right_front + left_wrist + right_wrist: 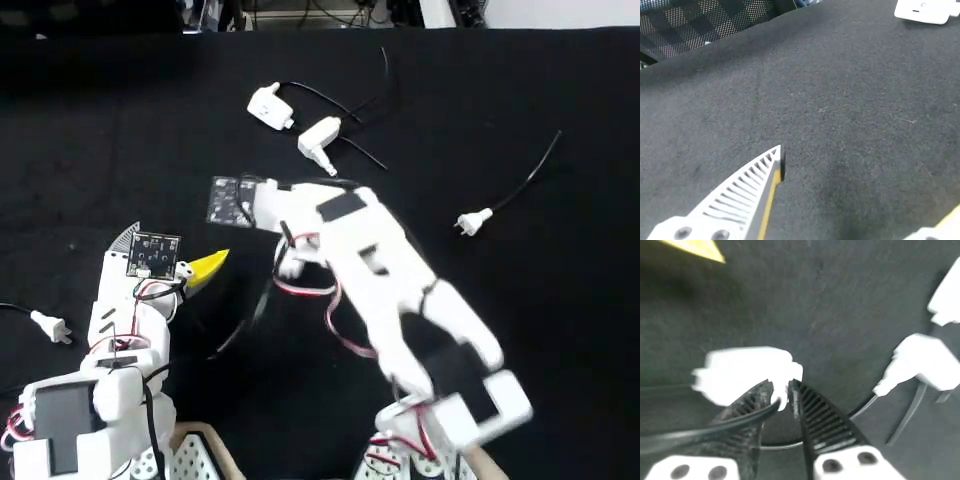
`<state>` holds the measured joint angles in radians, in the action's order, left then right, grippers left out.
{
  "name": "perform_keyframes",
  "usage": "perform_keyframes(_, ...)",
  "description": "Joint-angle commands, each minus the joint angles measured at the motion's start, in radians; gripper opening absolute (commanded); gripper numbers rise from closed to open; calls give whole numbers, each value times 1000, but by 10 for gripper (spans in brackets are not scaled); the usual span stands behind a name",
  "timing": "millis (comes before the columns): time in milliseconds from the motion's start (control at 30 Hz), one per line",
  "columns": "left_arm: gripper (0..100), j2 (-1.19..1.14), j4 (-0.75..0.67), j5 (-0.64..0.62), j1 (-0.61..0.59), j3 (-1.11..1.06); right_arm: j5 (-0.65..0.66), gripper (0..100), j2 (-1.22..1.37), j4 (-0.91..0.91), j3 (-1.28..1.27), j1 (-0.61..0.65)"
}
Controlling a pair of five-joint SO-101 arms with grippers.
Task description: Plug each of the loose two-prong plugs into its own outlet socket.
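My right gripper (790, 392) has its black fingers (815, 412) shut on a white two-prong plug (747, 372), and the plug's black cord (700, 435) trails across one finger. In the high view the right arm (350, 235) stretches over the middle of the black table. Two white outlet blocks (268, 105) (320, 138) with cords lie just beyond it and also appear as blocks (922, 365) in the right wrist view. My left gripper (860, 200) hangs open over bare cloth, its yellow finger (205, 265) pointing toward the right arm.
A loose white plug (473, 222) with a black cord lies on the right side of the table. Another loose plug (50, 325) lies at the left edge beside the left arm. A mesh chair (700, 22) stands past the table's far edge.
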<state>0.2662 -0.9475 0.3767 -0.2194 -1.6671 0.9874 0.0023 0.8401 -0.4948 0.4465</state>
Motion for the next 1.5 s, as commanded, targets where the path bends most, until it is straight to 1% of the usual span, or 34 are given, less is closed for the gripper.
perform_keyframes(0,522,21,6,3,2,-19,-15,12,136,103,110,-21)
perform_keyframes(200,522,21,6,3,2,-19,-40,12,58,135,120,23)
perform_keyframes(333,522,21,6,3,2,-19,-72,12,-30,203,124,55)
perform_keyframes(567,522,21,6,3,2,-19,-138,12,-139,313,117,74)
perform_keyframes(667,522,21,6,3,2,-19,-180,12,-150,308,116,74)
perform_keyframes(833,522,21,6,3,2,-19,-192,12,-157,292,125,78)
perform_keyframes(1000,522,21,6,3,2,-19,-301,12,-154,287,193,77)
perform_keyframes(1300,522,21,6,3,2,-19,-397,12,-150,287,173,81)
perform_keyframes(1467,522,21,6,3,2,-19,-446,12,-150,287,137,117)
